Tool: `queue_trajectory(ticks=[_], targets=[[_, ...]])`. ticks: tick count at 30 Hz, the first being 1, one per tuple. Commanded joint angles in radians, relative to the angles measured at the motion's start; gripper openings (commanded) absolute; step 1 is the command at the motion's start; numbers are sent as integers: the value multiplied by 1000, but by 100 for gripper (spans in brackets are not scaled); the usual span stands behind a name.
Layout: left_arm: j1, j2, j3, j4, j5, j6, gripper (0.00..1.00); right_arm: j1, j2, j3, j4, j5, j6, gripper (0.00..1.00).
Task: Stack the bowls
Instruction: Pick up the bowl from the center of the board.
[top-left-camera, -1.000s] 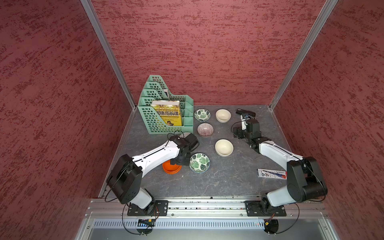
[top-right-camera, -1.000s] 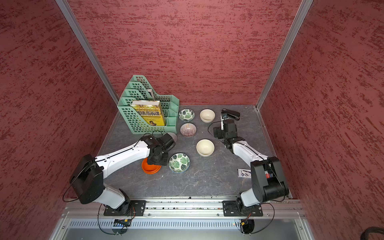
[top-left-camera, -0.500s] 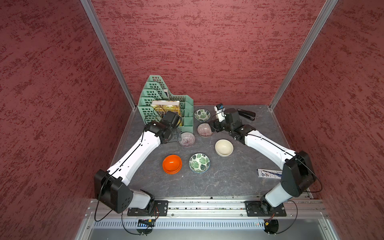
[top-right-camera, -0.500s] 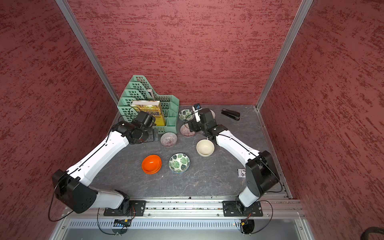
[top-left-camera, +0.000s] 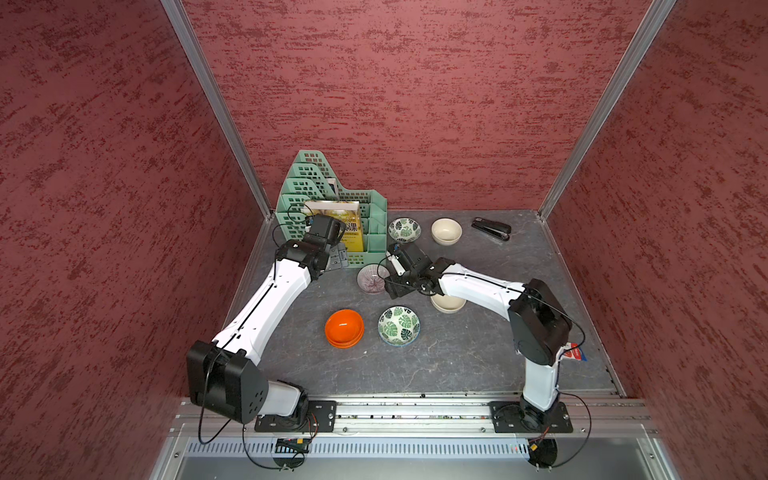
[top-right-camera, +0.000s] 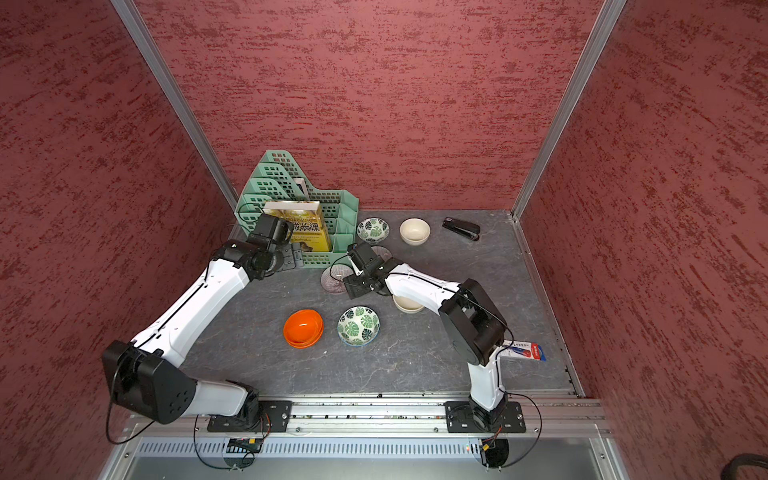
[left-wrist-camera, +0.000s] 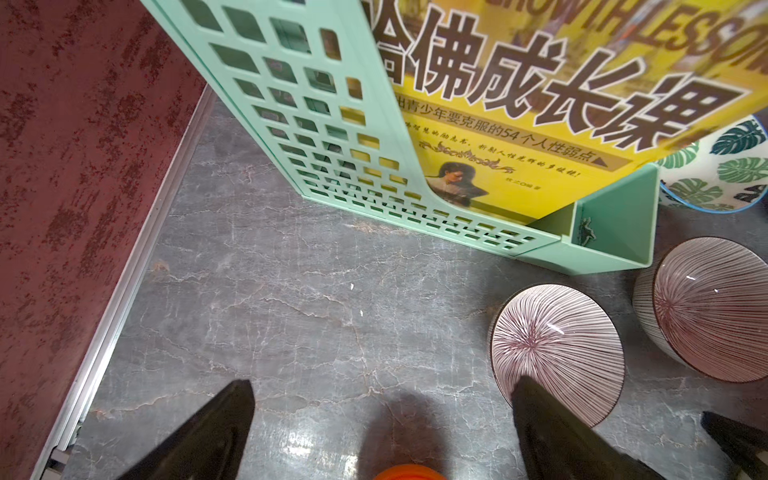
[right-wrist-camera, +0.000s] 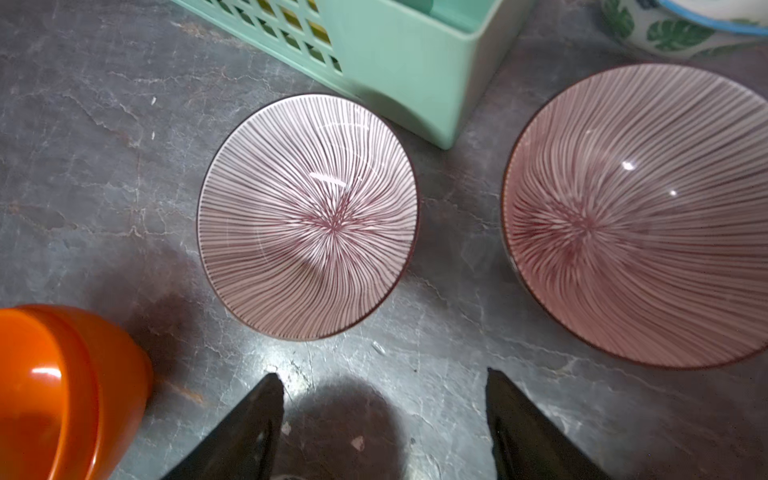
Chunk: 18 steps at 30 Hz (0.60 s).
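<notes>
Two orange bowls sit nested at the front. The leaf bowls stand apart, one at the front and one at the back. A cream bowl is at the back, and another cream bowl lies partly under the right arm. Two pink lined bowls stand side by side before the organiser. My right gripper hovers open just short of them, holding nothing. My left gripper is open over bare table, one finger overlapping a lined bowl.
A green desk organiser with a yellow book stands at the back left, close to my left wrist. A black stapler lies at the back right. A small packet lies by the right arm's base.
My left arm has swung from the orange bowls back to the organiser and its jaws have opened. My right arm has moved from the back right to the lined bowls, its jaws narrowing a little.
</notes>
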Motion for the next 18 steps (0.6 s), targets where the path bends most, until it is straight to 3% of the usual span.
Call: queue_trajectory(ticks=[1, 11, 18], targets=[[-16, -41, -23, 44, -3, 32, 100, 4, 24, 54, 7, 21, 54, 77], [-28, -90, -76, 32, 2, 24, 100, 3, 162, 207, -31, 38, 105, 64], [-26, -119, -80, 16, 5, 29, 100, 2, 217, 241, -45, 75, 118, 62]])
